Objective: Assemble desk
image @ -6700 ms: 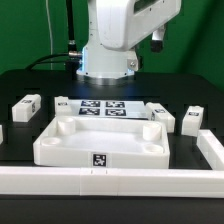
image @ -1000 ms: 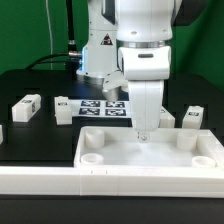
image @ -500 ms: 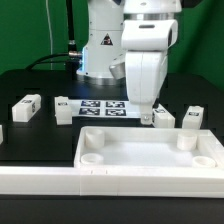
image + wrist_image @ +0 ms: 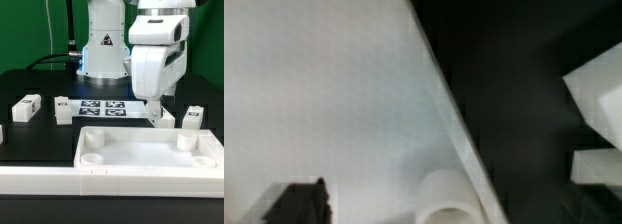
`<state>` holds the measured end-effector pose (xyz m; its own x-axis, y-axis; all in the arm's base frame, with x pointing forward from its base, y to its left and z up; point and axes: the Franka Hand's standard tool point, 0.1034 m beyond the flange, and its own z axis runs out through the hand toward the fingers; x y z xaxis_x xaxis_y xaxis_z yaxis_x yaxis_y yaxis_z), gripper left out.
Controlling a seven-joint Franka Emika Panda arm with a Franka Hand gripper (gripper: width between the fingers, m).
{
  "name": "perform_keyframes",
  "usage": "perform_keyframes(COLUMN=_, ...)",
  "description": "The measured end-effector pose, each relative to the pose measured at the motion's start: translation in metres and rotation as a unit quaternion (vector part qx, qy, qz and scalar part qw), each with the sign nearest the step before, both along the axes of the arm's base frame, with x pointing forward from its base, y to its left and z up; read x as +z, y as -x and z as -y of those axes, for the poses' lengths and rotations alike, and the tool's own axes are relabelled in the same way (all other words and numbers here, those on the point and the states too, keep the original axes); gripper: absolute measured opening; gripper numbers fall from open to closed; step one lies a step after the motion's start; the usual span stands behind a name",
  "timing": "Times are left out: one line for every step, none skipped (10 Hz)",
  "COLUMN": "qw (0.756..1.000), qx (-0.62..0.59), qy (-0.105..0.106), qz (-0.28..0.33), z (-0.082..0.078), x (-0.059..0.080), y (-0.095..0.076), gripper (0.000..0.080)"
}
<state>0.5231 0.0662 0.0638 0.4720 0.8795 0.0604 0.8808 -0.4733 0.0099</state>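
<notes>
Exterior view, mid-left: you see leg (image 4: pixel 26 105) on black table (image 4: pixel 40 140). Second leg (image 4: pixel 62 108) sits just beside marker board (image 4: pixel 100 107). Lower frame, centre to right edge: desk top (image 4: pixel 140 131) lies flat, hollow side up, near edge along rail (image 4: pixel 50 181). Right of centre: gripper (image 4: pixel 156 102) hangs just over third leg (image 4: pixel 162 117). Finger spread: wide open. Far right: fourth leg (image 4: pixel 194 117).

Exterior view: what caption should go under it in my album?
Robot arm hangs at the white desk top's far edge; loose legs lie on the black table.
</notes>
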Motion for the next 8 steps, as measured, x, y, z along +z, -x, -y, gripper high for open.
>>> perform_keyframes(qw=1.000, qx=-0.031, qy=-0.001, qz=-0.001, z=0.000, x=0.000, y=0.000, gripper=0.0649)
perform_keyframes(qw=0.996, qx=-0.090, qy=-0.008, qz=0.015, z=-0.001, x=0.000, y=0.000, gripper=0.0649)
perform_keyframes(qw=0.977, qx=-0.214, qy=-0.016, qz=0.002, z=-0.005, x=0.000, y=0.011, gripper=0.0649)
perform_keyframes(qw=0.953, qx=-0.301, qy=-0.022, qz=-0.009, z=-0.010, x=0.001, y=0.014, gripper=0.0649)
perform_keyframes(qw=0.929, qx=-0.368, qy=-0.026, qz=-0.018, z=-0.019, x=0.000, y=0.017, gripper=0.0649)
perform_keyframes(qw=0.913, qx=-0.407, qy=-0.028, qz=-0.022, z=-0.029, x=-0.002, y=0.020, gripper=0.0649)
perform_keyframes(qw=0.904, qx=-0.426, qy=-0.032, qz=-0.025, z=-0.029, x=-0.002, y=0.020, gripper=0.0649)
perform_keyframes(qw=0.888, qx=-0.458, qy=-0.036, qz=-0.029, z=-0.029, x=-0.002, y=0.020, gripper=0.0649)
